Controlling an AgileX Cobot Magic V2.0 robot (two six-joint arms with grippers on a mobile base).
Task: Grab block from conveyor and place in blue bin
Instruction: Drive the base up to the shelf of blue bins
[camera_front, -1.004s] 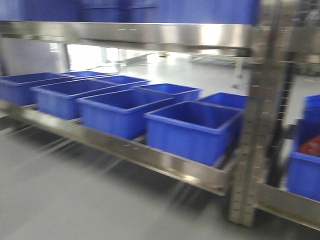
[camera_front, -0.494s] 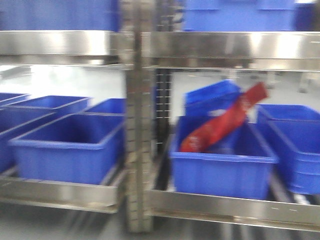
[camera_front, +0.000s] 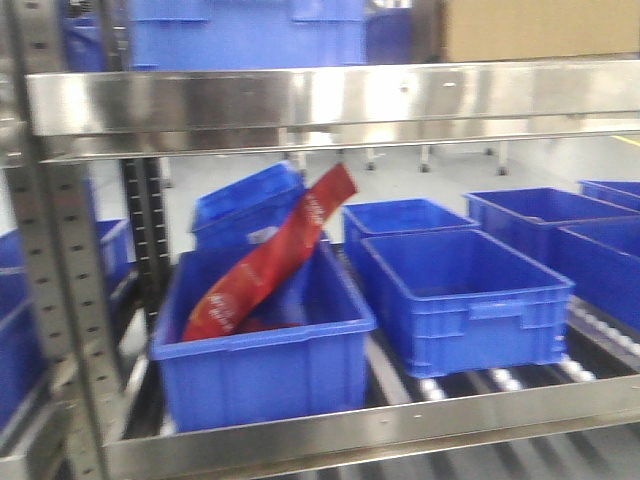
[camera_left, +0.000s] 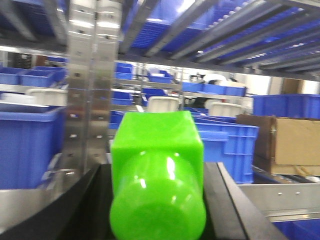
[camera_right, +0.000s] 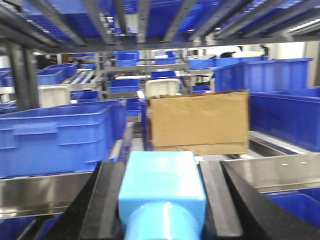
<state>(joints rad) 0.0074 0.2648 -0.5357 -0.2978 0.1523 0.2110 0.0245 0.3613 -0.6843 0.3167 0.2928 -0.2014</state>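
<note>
Mid-carry, we judge: left gripper (camera_left: 158, 172) clamps a bright green plastic block (camera_left: 156, 145), right gripper (camera_right: 161, 167) a light-blue plastic block (camera_right: 162, 192); next, reach a blue plastic bin (camera_front: 480, 335).

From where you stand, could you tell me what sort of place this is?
Probably a warehouse or stockroom: steel racks hold rows of blue bins, one holding a red packet, with a cardboard box among them.
</note>
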